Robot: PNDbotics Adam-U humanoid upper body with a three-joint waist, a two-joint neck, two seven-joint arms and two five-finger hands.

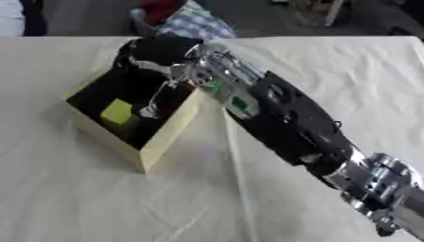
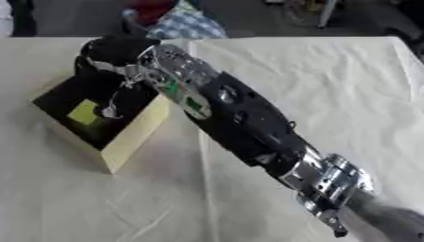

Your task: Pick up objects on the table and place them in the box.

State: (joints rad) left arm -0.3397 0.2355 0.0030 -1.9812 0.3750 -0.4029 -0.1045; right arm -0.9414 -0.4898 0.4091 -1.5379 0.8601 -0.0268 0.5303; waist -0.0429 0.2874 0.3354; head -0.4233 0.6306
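An open box with pale yellow walls and a black inside stands on the white cloth at the left. A yellow-green block lies inside it, toward its left side. My right arm stretches from the lower right corner up to the box. My right hand shows as a dark rounded mass over the box's far corner, and whether it holds anything is hidden. Its thin silver thumb reaches down into the box. My left hand shows in neither view.
The white tablecloth is creased and spreads around the box on all sides. Beyond the table's far edge there is a blue-and-white checked fabric and a red shape.
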